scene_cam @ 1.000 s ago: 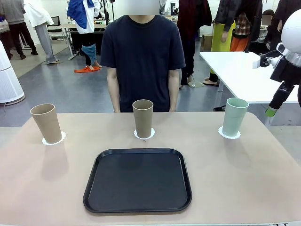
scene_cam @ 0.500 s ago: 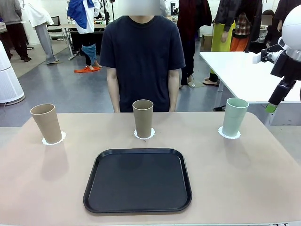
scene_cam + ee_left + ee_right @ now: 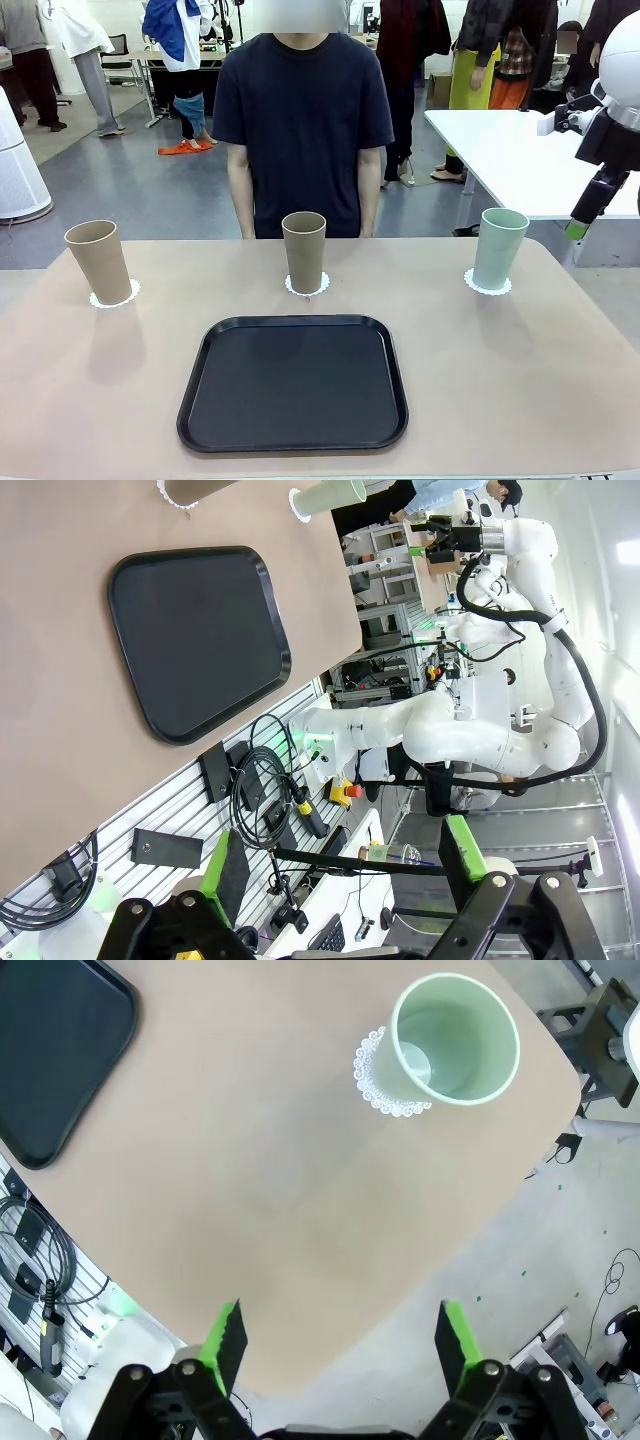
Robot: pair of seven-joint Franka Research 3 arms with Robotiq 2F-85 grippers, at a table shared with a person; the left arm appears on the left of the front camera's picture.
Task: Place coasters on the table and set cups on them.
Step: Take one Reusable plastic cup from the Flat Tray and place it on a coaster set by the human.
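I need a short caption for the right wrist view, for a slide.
Open right claw above the beige table, with the mint green cup standing on its white doily coaster.

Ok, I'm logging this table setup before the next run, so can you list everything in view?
cups: three, standing upright in a row across the table's far half; tan at left, tan in the middle, mint green at right
coasters: three, white and lacy, one under each cup
tray: one, black, nothing on it, near side at centre
table: one, beige top
white table: one, behind at right
person: one, dark T-shirt, standing at the far edge, arms down
right end effector: open, holding nothing, raised above the table's right end, off the green cup
left end effector: open, holding nothing, off the table's near side
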